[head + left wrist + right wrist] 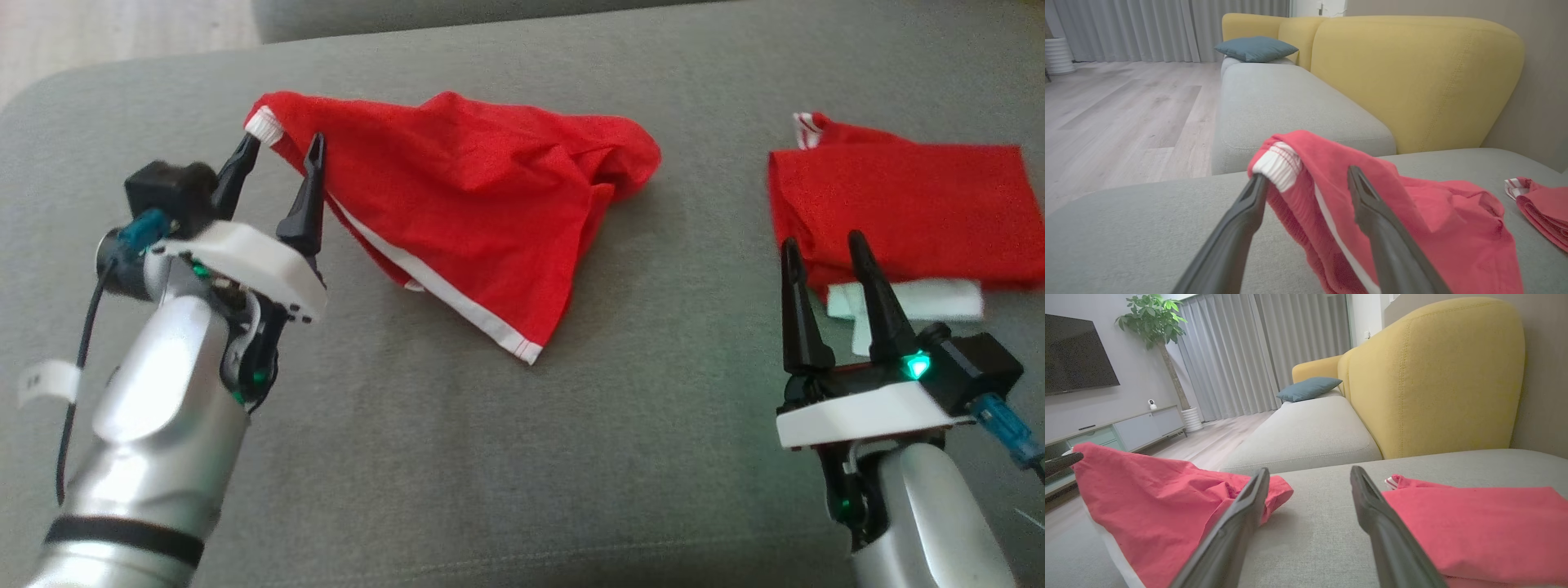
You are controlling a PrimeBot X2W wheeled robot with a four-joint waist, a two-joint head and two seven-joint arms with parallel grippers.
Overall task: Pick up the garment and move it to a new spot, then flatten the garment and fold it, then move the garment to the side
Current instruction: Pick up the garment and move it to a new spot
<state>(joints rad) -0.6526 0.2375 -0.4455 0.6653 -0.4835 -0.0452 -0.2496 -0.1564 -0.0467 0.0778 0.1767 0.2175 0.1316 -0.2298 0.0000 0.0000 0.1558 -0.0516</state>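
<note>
Red garments, two. The crumpled garment (457,204): middle of the sofa seat (490,457), long axis from its rear-left corner toward the front. The folded garment (906,204): right edge. Nearer arm: left end effector (282,140), fingers wide, straddling the white-banded rear-left corner, not gripping. The right end effector (820,238): wide, empty, beside the folded one.

The red garment (473,204) (white trim along its edges) lies rumpled on the grey cushion (408,457), one corner raised.

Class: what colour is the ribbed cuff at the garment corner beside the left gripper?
White; the ribbed cuff shows best in the left wrist view.
</note>
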